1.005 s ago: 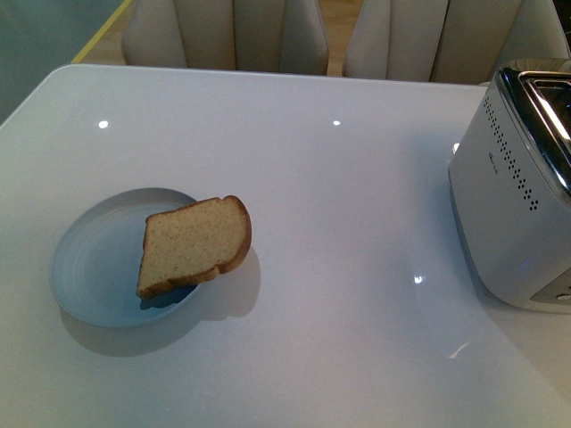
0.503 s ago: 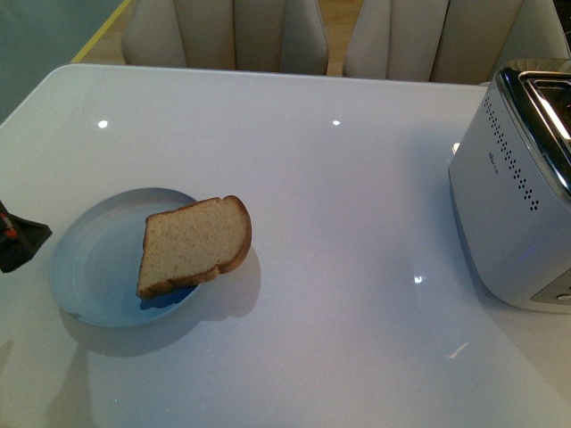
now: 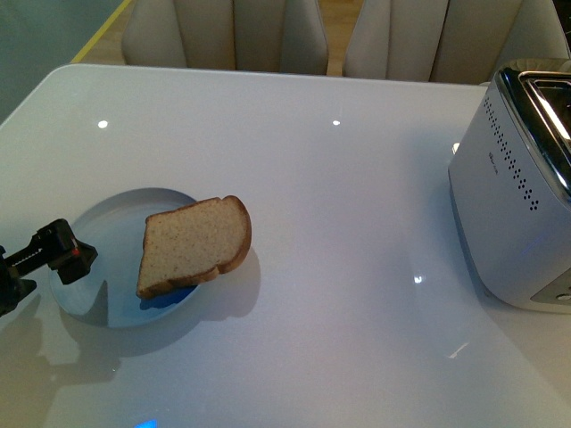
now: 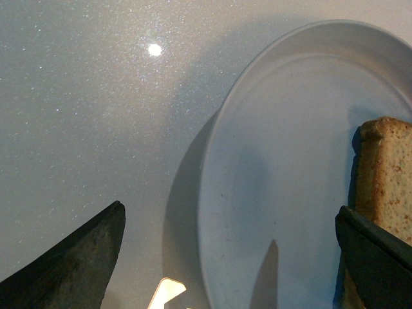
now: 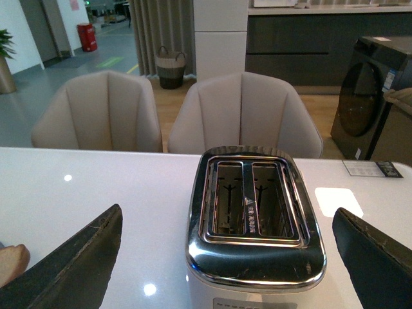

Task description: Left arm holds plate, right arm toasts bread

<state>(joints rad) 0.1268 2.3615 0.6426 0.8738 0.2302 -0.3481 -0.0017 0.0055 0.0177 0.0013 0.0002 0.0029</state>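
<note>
White desk carries a round pale blue-grey plate at lower left, bearing a brown wholemeal bread slice; black left pincer spread apart at its rim.

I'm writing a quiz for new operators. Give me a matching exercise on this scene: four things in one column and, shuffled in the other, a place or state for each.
Things
1. plate
2. bread
3. toaster
4. left tool

Places and states
A. slots empty
B. open, at the plate's left rim
C. overhangs the plate's right side
D. pale blue, round

Pairs: 1-D, 2-C, 3-A, 4-B
</note>
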